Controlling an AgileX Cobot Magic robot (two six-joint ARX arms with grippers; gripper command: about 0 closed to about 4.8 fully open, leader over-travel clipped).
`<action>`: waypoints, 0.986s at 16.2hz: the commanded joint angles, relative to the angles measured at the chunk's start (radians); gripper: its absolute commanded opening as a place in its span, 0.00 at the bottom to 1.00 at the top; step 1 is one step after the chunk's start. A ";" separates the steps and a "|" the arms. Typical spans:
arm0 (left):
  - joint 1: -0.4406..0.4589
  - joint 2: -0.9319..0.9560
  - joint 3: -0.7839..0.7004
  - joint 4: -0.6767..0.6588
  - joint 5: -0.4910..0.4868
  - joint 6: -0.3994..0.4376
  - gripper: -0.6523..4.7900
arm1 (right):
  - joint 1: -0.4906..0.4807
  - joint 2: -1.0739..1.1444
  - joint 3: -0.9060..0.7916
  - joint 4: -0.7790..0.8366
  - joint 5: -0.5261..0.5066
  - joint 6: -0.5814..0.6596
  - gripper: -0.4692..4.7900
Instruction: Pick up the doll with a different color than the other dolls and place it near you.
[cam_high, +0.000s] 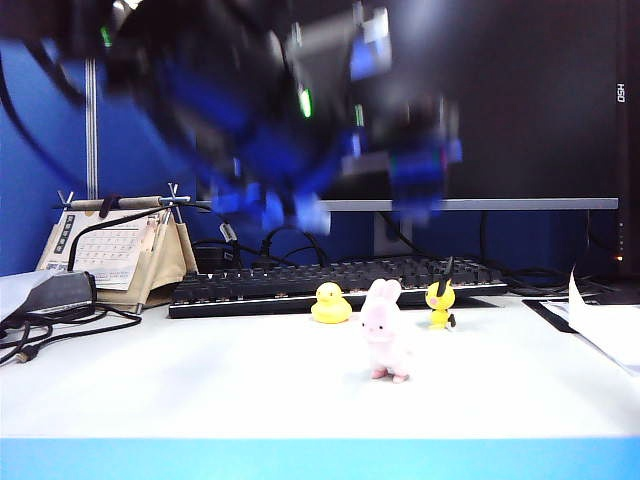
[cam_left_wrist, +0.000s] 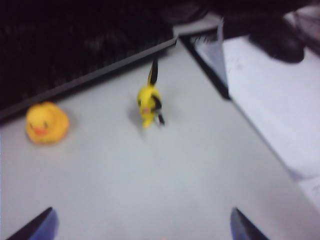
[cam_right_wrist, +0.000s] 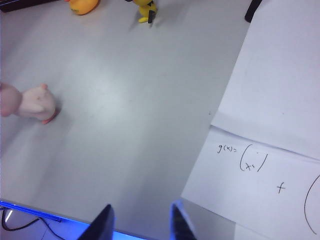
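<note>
The different-coloured doll, a pale pink rabbit (cam_high: 385, 330), stands upright on the white table, nearer the front edge than the other dolls. Behind it, by the keyboard, sit the yellow duck (cam_high: 331, 303) and the yellow black-eared figurine (cam_high: 440, 305). A blurred dark and blue arm (cam_high: 330, 150) hangs high above them. My left gripper (cam_left_wrist: 141, 225) is open wide over bare table, with the duck (cam_left_wrist: 46, 122) and figurine (cam_left_wrist: 149, 106) ahead of it; the rabbit is out of that view. My right gripper (cam_right_wrist: 141, 222) stands open and empty near the table's blue edge, well apart from the rabbit (cam_right_wrist: 30, 102).
A black keyboard (cam_high: 330, 285) runs behind the dolls, under a dark monitor (cam_high: 480, 100). A desk calendar (cam_high: 115, 250) and cables (cam_high: 40, 330) are at the left. Paper sheets (cam_high: 610, 330) with handwriting (cam_right_wrist: 270, 150) lie at the right. The table's blue front edge (cam_high: 320, 458) is close.
</note>
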 joint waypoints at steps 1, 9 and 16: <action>0.004 -0.103 0.004 -0.063 -0.049 0.039 0.82 | 0.001 0.000 -0.006 -0.008 0.001 -0.002 0.37; 0.130 -0.457 -0.018 -0.493 -0.057 0.010 0.11 | 0.001 0.000 -0.006 -0.008 0.001 -0.002 0.37; 0.131 -0.835 -0.307 -0.534 -0.124 -0.135 0.11 | 0.002 0.000 -0.006 -0.008 0.001 -0.002 0.37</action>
